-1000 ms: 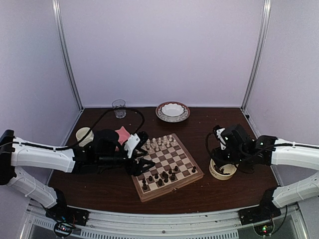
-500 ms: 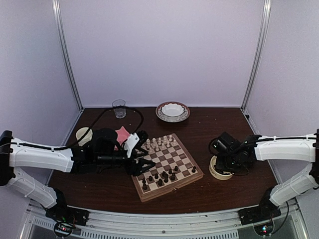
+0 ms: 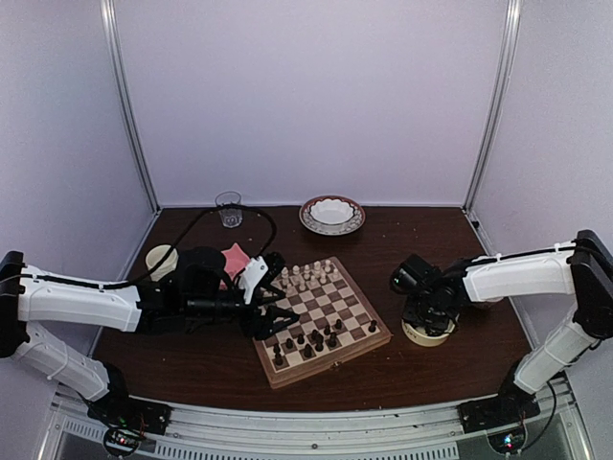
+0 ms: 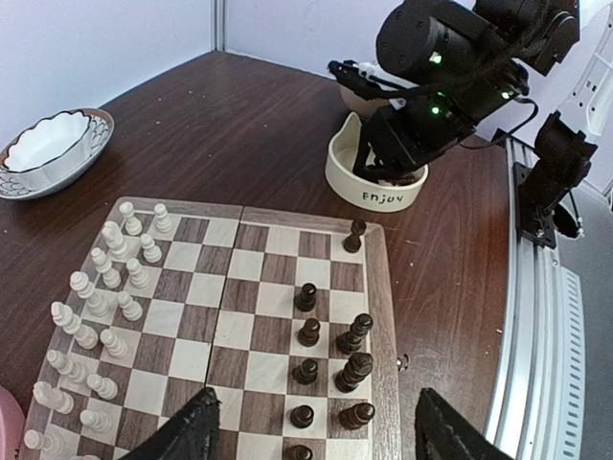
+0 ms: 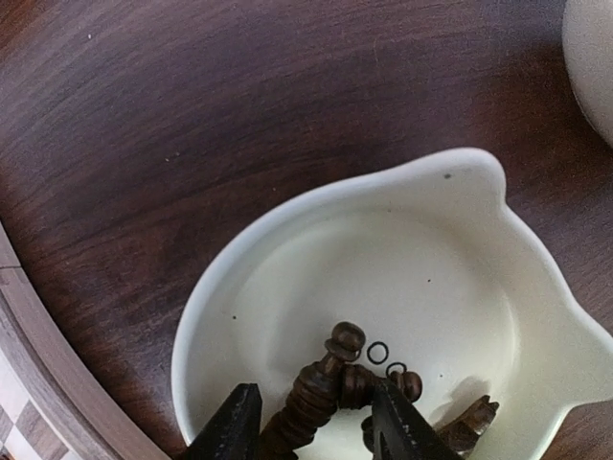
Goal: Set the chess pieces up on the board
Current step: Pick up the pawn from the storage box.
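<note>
The board (image 3: 319, 372) lies at the table's middle, with several dark chess pieces (image 3: 311, 340) on its near rows and one (image 4: 355, 235) alone at the right edge. More dark pieces (image 5: 321, 383) lie heaped in a white cup (image 5: 220, 278) to the right of the board. My right gripper (image 3: 426, 321) reaches down into that cup; its jaws (image 5: 314, 402) stand open on either side of a long dark piece, with a gap showing on the left. My left gripper (image 3: 278, 314) hovers open over the board's left near part (image 4: 316, 402), holding nothing.
Pale chessmen (image 3: 305, 276) fill the board's far rows. A patterned bowl (image 3: 331, 215) and a glass (image 3: 229, 208) stand at the back. A pink star-shaped thing (image 3: 235, 257) and a cream cup (image 3: 161, 259) sit left of the board, behind my left arm.
My right arm has swung left and tipped its gripper down into the white cup. The left arm and the pieces on the board have not moved.
</note>
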